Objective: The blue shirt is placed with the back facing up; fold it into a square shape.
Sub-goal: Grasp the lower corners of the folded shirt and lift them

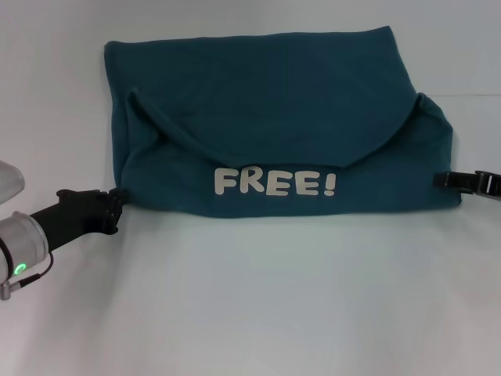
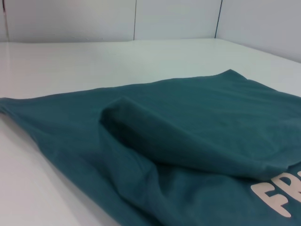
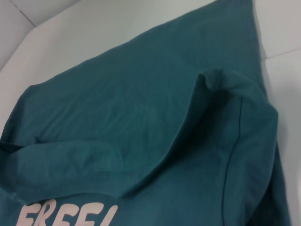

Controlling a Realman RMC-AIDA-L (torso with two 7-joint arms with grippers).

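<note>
The blue shirt (image 1: 266, 102) lies folded into a wide band on the white table (image 1: 258, 298). Its near part is turned over and shows a white "FREE!" print (image 1: 275, 182) below a curved fold edge. My left gripper (image 1: 116, 205) sits at the shirt's near left corner, touching the cloth. At the shirt's right edge, my right gripper (image 1: 442, 180) is level with the print. The left wrist view shows the shirt (image 2: 188, 122) with a raised fold. The right wrist view shows the shirt (image 3: 141, 108) and a puckered corner.
Bare white table (image 1: 250, 313) runs in front of the shirt and behind it. A white wall (image 2: 141, 19) rises at the table's far edge.
</note>
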